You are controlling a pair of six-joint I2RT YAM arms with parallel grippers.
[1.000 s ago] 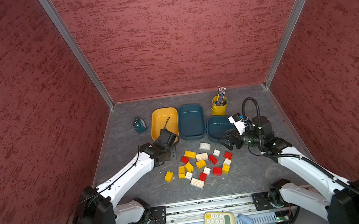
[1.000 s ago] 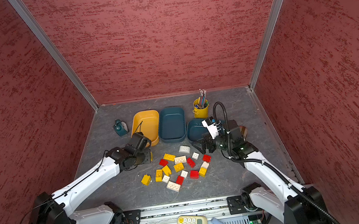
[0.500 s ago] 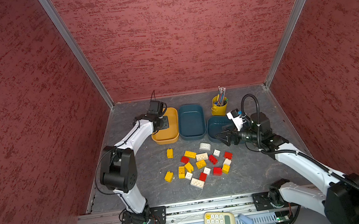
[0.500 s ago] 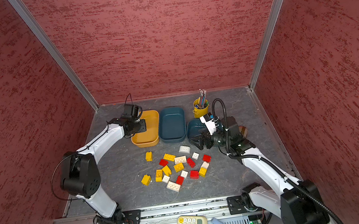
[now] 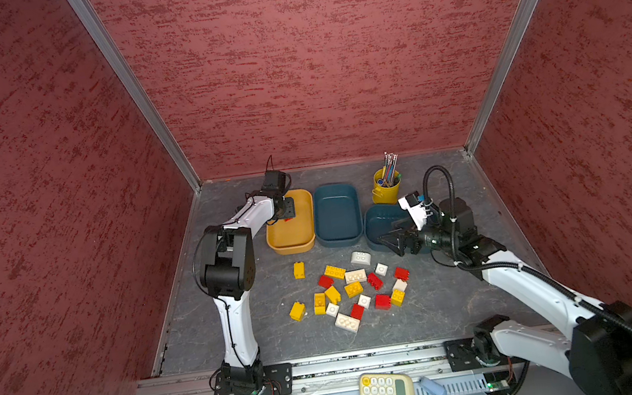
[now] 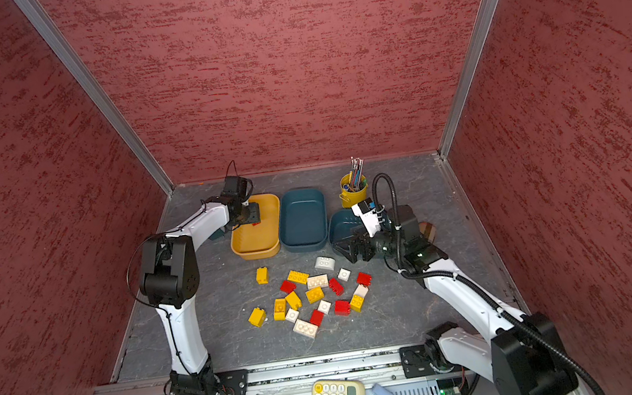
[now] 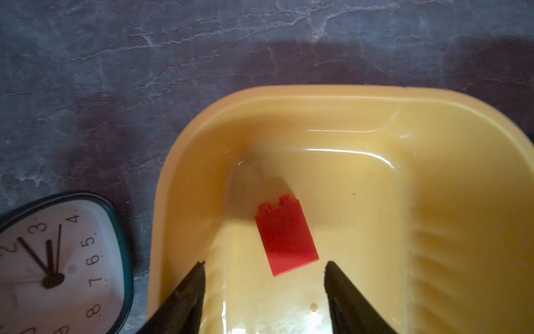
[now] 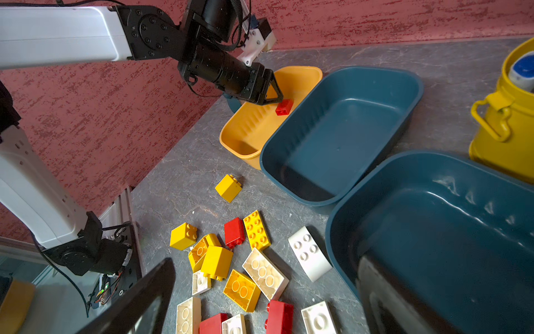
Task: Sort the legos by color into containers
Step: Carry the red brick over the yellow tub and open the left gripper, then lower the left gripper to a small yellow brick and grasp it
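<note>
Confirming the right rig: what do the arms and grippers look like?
The left arm and right arm have white links and black joints; the left gripper and right gripper, black triangular fingers. A thick black hose loops off the right arm.

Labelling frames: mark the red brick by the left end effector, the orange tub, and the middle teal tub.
red brick (image 7: pixel 286 235): left wrist view, smooth face.
orange tub (image 7: pixel 332 94): left wrist view, rim.
middle teal tub (image 5: pixel 337 214): a top view, floor.

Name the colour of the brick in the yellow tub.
The brick is red, clearest in left wrist view.
</note>
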